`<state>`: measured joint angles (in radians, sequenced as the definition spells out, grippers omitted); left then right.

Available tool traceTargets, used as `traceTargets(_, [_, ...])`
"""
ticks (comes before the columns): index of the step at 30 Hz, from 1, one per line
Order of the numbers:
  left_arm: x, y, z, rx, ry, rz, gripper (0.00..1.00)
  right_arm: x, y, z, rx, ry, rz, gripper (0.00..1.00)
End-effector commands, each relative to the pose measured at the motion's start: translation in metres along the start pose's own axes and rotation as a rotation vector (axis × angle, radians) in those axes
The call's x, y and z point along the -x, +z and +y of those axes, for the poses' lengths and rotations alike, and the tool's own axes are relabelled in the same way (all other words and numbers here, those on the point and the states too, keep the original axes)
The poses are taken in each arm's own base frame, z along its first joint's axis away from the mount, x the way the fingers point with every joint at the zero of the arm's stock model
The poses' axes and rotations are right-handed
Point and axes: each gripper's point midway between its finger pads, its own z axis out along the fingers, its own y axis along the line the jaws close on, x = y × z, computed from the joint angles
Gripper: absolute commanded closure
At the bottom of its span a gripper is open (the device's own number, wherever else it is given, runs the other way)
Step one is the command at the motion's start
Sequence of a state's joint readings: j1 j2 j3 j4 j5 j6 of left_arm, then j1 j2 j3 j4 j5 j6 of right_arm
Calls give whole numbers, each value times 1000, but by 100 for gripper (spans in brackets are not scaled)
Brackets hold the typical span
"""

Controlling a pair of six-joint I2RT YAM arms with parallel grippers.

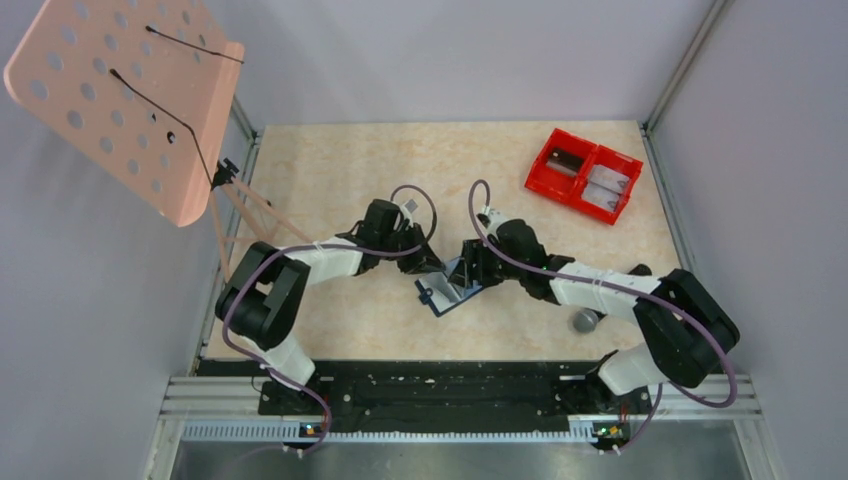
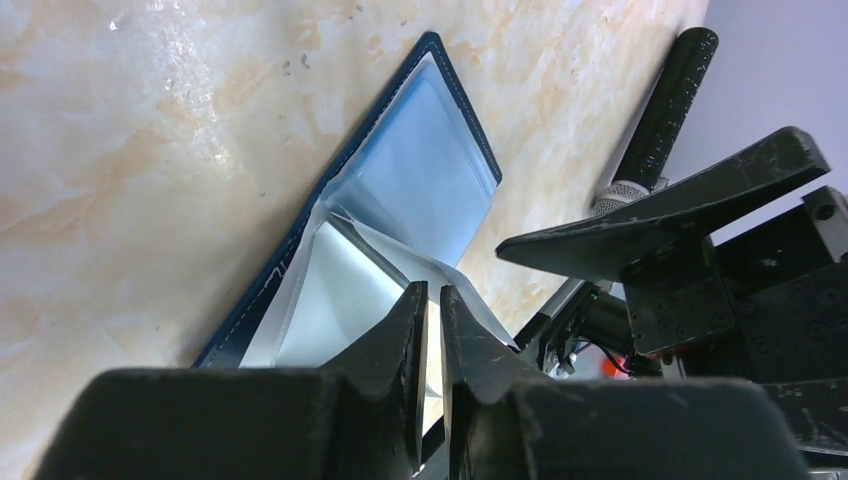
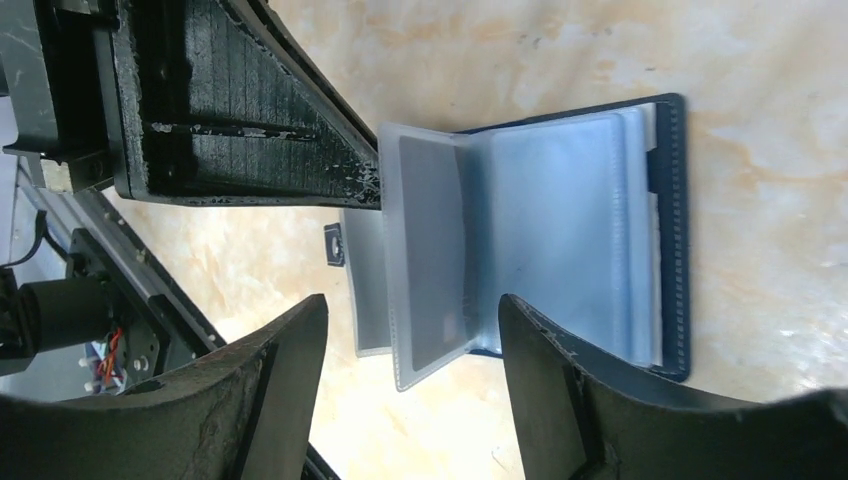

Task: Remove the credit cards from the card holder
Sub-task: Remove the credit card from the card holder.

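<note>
Top external view: the card holder [image 1: 452, 292] lies open on the bench [image 1: 340, 170], between the two arms, with its navy cover facing down. The left claw [image 2: 431, 298] is nearly closed, pinching a clear sleeve leaf of the card holder and holding that leaf up off the rest. The right claw [image 3: 412, 305] hangs just above the sleeves with its jaws spread wide, gripping nothing. A grey card [image 3: 432, 240] sits inside the raised sleeve. A red bin [image 1: 585, 177] stands at the far right.

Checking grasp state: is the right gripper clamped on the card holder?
No, the right gripper has its jaws wide apart, with the card holder visible between.
</note>
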<state>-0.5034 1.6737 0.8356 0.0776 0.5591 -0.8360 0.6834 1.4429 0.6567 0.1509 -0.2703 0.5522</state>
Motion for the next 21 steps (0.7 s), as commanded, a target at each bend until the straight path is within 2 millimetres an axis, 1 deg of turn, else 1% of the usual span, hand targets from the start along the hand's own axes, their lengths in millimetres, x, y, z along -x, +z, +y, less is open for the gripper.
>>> traceTargets(1, [12,5,-17,-62,27,-12,85,32,-13,-3,-44,-61,-74,35])
traceTargets(6, [12,16,-8,-47,16,6,85,39,-7,-16,-88,-85,-44,35])
traceTargets(11, [14,20,-10,-57,28,9,84,45,2,-27,-111,-85,-18,36])
traceTargets(14, [16,17,-10,-44,43,-3,83,40,7,-30,-105,-78,15,36])
traceTargets(17, [16,15,-4,-5,54,-10,82,34,11,-37,-121,-70,52,37])
traceTargets(21, [12,12,4,30,59,-14,80,27,15,-52,-176,-59,78,41])
